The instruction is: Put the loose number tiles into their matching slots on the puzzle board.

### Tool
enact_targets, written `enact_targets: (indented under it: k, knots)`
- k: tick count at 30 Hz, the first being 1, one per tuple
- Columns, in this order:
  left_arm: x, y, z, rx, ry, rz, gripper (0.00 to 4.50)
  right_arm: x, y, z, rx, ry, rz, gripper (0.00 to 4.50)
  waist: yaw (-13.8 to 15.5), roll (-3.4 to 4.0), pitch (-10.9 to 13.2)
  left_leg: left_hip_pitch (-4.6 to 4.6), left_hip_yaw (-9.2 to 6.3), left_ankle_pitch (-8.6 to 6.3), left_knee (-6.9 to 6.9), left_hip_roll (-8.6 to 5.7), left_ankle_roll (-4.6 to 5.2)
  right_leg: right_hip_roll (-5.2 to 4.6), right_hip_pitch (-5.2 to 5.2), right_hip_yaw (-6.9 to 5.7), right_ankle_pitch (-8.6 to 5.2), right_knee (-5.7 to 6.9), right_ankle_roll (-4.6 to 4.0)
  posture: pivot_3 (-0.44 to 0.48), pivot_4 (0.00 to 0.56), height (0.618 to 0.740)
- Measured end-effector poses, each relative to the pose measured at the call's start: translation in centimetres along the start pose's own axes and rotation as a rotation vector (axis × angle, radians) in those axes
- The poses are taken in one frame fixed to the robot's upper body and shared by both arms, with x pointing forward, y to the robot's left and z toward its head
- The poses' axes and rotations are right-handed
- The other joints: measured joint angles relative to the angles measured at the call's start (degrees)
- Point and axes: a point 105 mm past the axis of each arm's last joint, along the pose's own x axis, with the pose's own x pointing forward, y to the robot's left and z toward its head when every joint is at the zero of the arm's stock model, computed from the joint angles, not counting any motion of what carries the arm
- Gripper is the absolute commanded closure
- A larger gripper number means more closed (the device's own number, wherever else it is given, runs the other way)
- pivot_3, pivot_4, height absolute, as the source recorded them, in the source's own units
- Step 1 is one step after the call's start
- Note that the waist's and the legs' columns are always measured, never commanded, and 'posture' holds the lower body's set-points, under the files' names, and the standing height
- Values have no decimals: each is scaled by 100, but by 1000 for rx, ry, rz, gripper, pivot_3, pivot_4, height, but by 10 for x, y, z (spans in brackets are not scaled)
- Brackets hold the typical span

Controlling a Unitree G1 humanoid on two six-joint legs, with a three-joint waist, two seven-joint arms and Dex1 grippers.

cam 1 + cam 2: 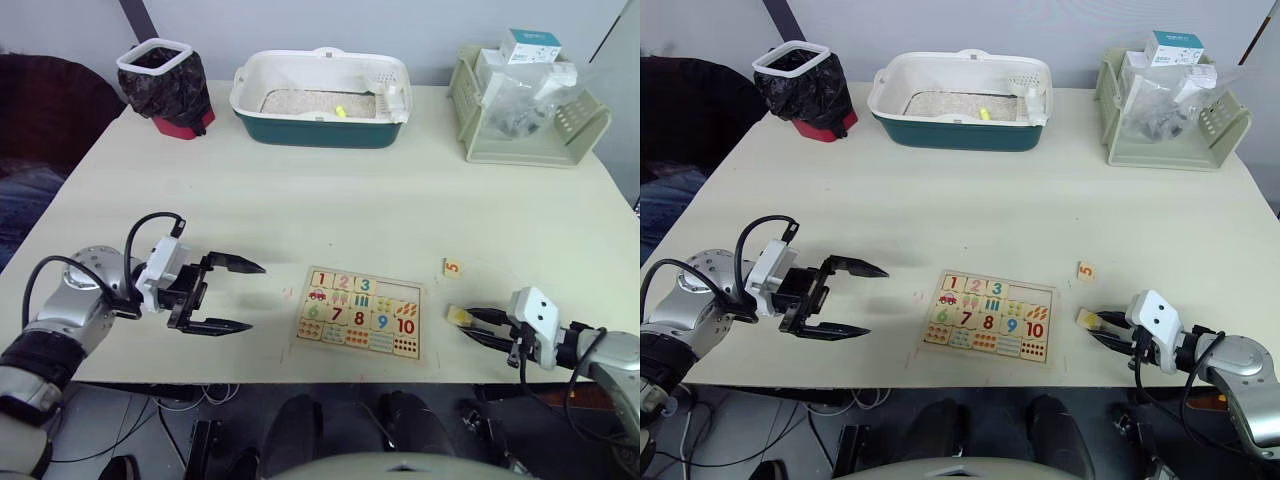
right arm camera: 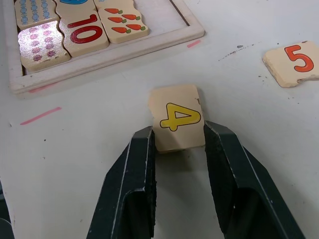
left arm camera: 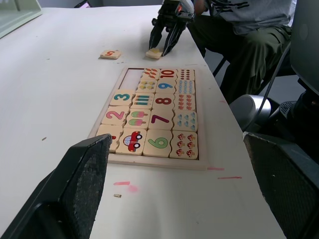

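The puzzle board [image 1: 362,312] lies near the table's front edge, with tiles 1, 2 and 3 seated in its top row and the two slots [image 1: 400,292] to their right bare. My right gripper [image 2: 177,134] is shut on the yellow 4 tile [image 2: 177,117], just right of the board and low over the table. The 5 tile [image 1: 453,266] lies loose on the table, beyond that gripper. My left gripper [image 1: 256,297] hovers open left of the board, holding nothing.
At the back of the table stand a bin with a black bag [image 1: 165,85], a white and teal tray [image 1: 320,100] and a pale green basket [image 1: 525,115] of packages. A seated person [image 3: 239,30] is past the table's front edge.
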Motion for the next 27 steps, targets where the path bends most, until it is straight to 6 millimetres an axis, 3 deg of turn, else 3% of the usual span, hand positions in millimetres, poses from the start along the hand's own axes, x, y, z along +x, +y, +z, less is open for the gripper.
enact_targets:
  k: [4, 8, 19, 27]
  knots:
    - [0, -1, -1, -5, -1, 0, 0, -2, 0, 4, -9, 27, 10, 3666, 1, 2, 1, -1, 0, 0, 0, 0, 0, 0, -1, 0, 0, 0, 0, 0, 150, 740]
    - [2, -1, -1, -4, -10, 0, 0, 2, 3, 25, -21, 4, 27, 3666, -5, 2, 1, 1, -2, 0, 0, 2, 0, 2, -1, -1, 0, 1, 0, 0, 150, 740]
    - [4, -2, -4, -9, -24, 1, 0, 27, 10, 69, -77, 166, 97, 3666, -7, 2, 2, -16, -1, 0, -1, 2, 0, -1, -22, -2, 13, 0, -23, 0, 150, 740]
    - [6, -3, -4, -7, -45, 7, 0, 56, -2, 106, -151, 284, 71, 3666, -11, 0, 3, -39, -6, 0, -7, 4, 0, -1, -45, -10, 13, -1, -25, 0, 150, 740]
